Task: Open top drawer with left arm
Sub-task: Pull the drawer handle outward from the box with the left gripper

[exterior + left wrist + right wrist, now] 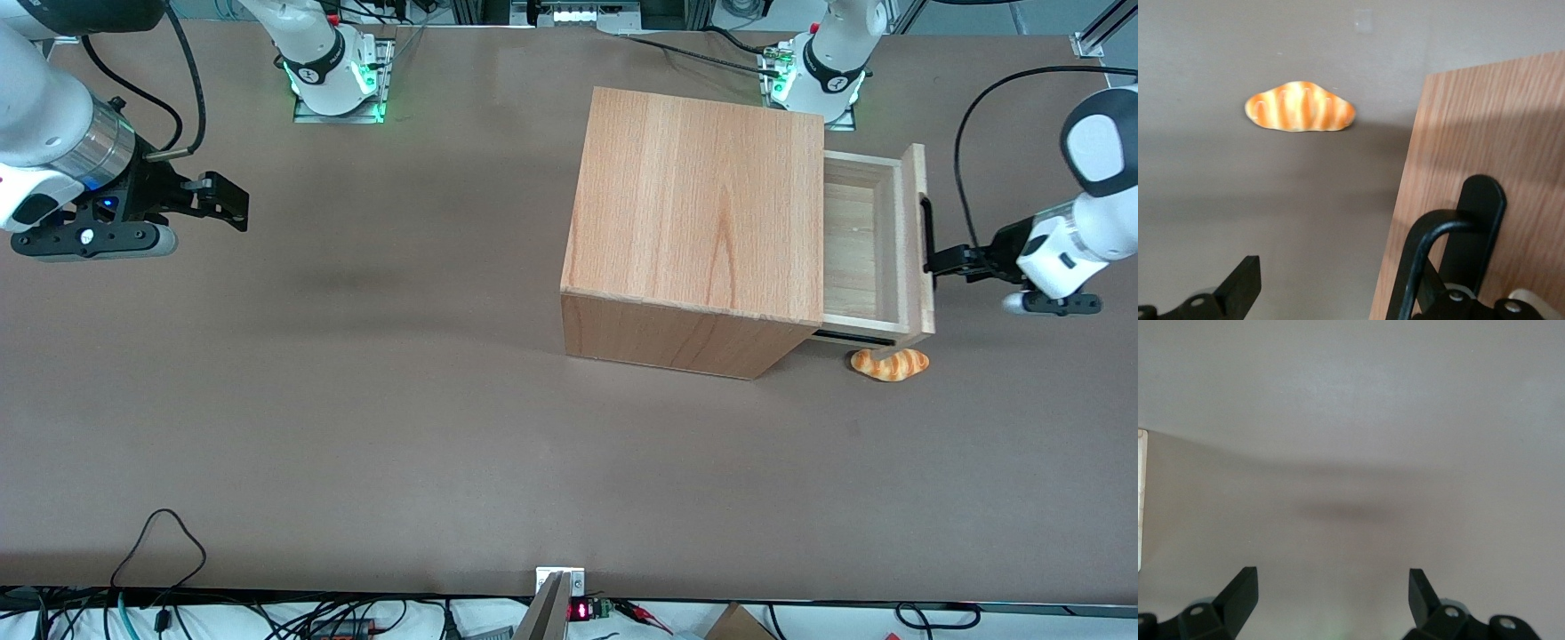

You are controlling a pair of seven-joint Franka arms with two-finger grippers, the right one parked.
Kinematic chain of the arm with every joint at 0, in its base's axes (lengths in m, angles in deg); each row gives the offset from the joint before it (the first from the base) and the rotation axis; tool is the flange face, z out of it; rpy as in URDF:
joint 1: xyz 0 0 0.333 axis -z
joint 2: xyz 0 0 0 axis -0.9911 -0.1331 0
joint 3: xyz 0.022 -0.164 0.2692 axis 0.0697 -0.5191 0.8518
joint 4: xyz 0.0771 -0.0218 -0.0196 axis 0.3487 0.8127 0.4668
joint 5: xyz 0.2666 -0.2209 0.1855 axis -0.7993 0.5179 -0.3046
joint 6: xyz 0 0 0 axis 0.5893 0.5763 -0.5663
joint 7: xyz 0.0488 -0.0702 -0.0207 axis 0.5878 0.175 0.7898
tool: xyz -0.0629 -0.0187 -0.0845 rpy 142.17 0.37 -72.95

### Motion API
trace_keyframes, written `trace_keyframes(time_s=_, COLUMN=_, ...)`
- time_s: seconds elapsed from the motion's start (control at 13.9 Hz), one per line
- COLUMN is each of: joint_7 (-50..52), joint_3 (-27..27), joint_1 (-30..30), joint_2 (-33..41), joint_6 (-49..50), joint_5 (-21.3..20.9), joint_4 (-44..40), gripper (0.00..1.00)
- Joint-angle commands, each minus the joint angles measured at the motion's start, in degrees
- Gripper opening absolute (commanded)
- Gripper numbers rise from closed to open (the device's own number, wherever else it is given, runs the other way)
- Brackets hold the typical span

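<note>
The top drawer (853,253) stands pulled partway out of the wooden cabinet (702,204), its pale plank floor showing. Its flat front panel (914,240) (1485,133) faces the working arm's end of the table and carries the slim black bar handle (926,233) (1423,257). The left arm (1071,240) reaches in at handle height. Its gripper (935,262) (1331,287) is open at the handle. One finger (1243,283) hangs free over the table, and the other sits at the handle bar, mostly hidden by it.
A toy croissant (890,364) (1300,107) lies on the brown table (356,400), just nearer the front camera than the drawer's front panel. A black cable (965,133) trails from the left arm above the table. The arm bases (813,76) stand at the table's edge farthest from the front camera.
</note>
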Motion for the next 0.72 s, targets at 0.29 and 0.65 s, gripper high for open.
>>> trace_keyframes(time_s=0.29, joint_7=-4.4, joint_3=-0.2, joint_1=-6.1, joint_2=-2.0, joint_6=-0.4, joint_5=-1.9, joint_4=-2.5, gripper=1.0)
trace_keyframes(time_s=0.65, joint_7=-4.4, joint_3=-0.1, joint_1=-7.0, joint_2=-0.9, joint_6=1.9, joint_5=-1.9, joint_4=-4.6, gripper=1.0)
